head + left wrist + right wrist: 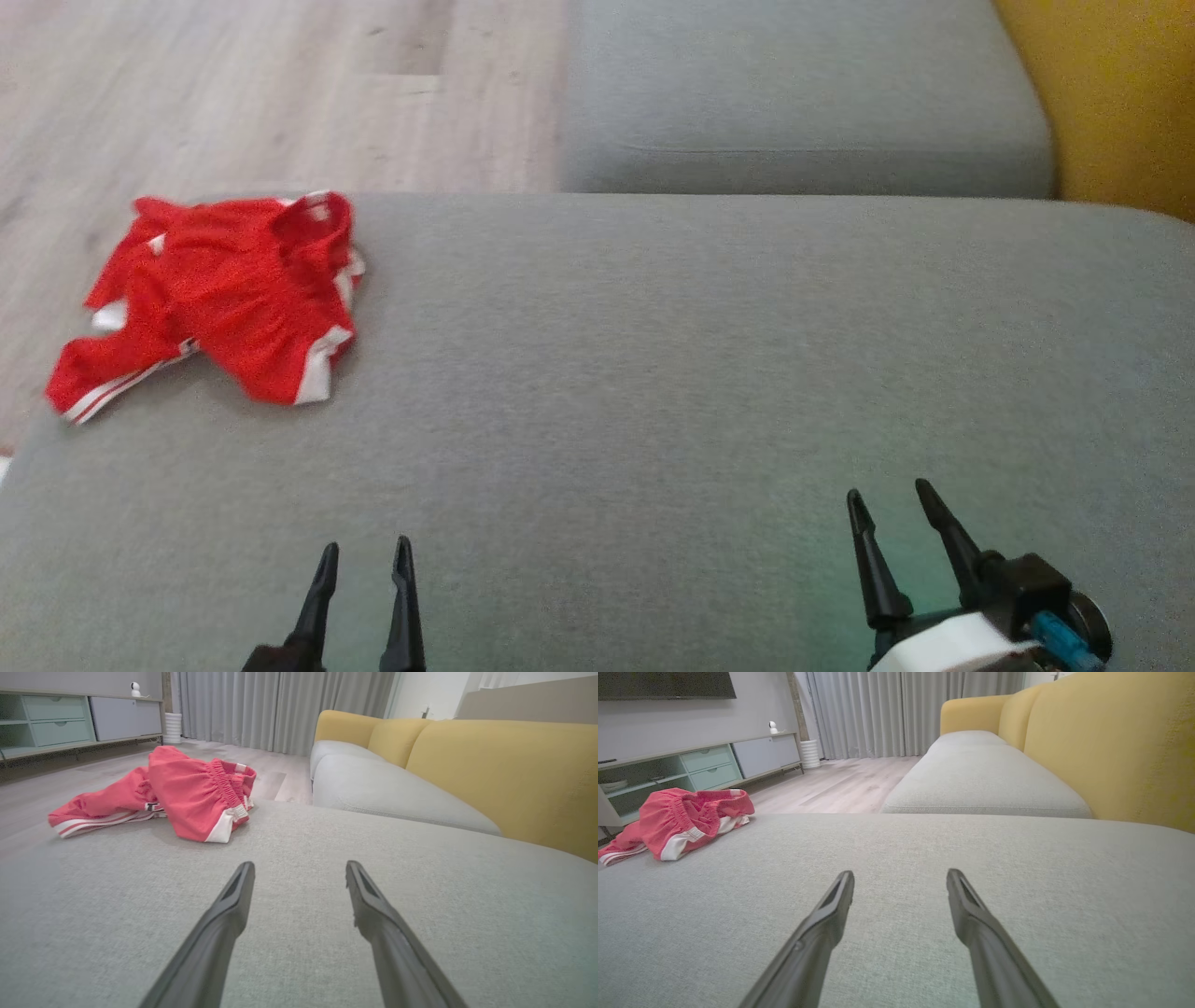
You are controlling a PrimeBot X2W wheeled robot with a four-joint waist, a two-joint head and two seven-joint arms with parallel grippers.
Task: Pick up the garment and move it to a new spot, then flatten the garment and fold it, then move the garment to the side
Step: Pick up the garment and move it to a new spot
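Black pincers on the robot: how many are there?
2. The left gripper is at the lower left of the head view, the right gripper at the lower right. Both are open over the grey cushion, apart from the red garment.

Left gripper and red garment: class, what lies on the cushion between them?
Bare grey cushion, nothing else: the left wrist view shows the stretch from the left gripper to the red garment.

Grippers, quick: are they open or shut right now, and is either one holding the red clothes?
Left gripper: open, holding nothing.
Right gripper: open, holding nothing.
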